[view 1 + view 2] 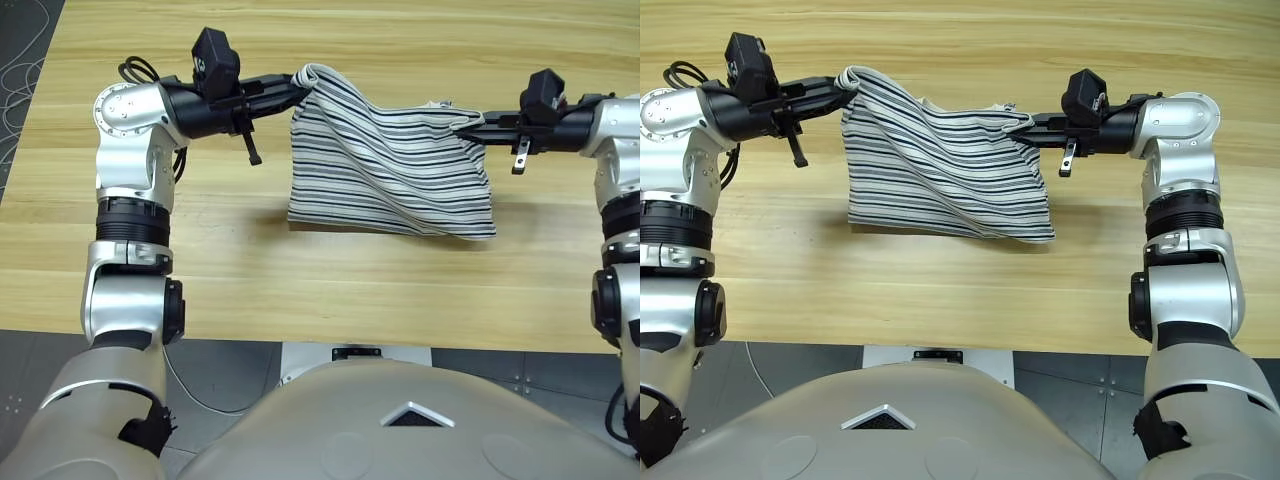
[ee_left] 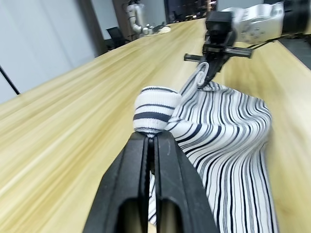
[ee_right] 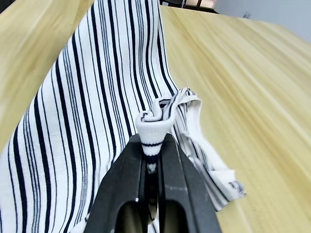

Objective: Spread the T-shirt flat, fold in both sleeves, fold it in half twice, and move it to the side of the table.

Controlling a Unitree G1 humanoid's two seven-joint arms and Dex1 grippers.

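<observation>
Nearest, we noted grey floor tiles (image 1: 480, 365) along the near edge of one light wooden worktop (image 1: 300, 290). Over its middle hung one striped T-shirt (image 1: 385, 165), bunched, its hem low over the wood; contact could not be confirmed. We counted two pincers: the left pincer (image 1: 295, 82) and the right pincer (image 1: 467, 122), each clamped on an upper shirt edge. Beyond stood a pale wall (image 2: 43, 39).
</observation>
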